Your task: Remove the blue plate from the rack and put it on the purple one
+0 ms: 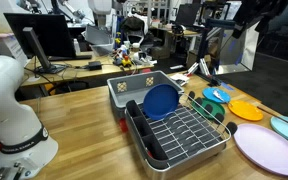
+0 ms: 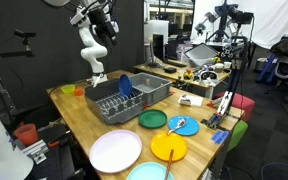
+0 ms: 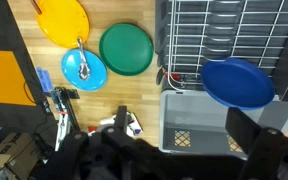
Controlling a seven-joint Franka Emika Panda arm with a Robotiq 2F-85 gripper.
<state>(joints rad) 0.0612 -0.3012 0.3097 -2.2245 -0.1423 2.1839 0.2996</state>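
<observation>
The blue plate (image 1: 162, 100) stands upright at the end of the rack (image 1: 189, 135) nearest the grey tub; it also shows in an exterior view (image 2: 125, 85) and in the wrist view (image 3: 238, 82). The lavender plate (image 1: 267, 148) lies flat on the table beyond the rack's other end, also seen in an exterior view (image 2: 116, 150); it is out of the wrist view. My gripper (image 2: 102, 25) hangs high above the rack (image 2: 109, 104). In the wrist view its fingers (image 3: 184, 130) are wide apart and empty over the tub, with the rack (image 3: 224, 30) above.
A grey plastic tub (image 1: 134, 88) (image 3: 199, 125) adjoins the rack. A green plate (image 3: 126, 48), a small light-blue plate with a utensil (image 3: 84, 68) and an orange plate (image 3: 62, 20) lie beside the rack. A pale teal plate (image 2: 149, 172) sits at the table edge.
</observation>
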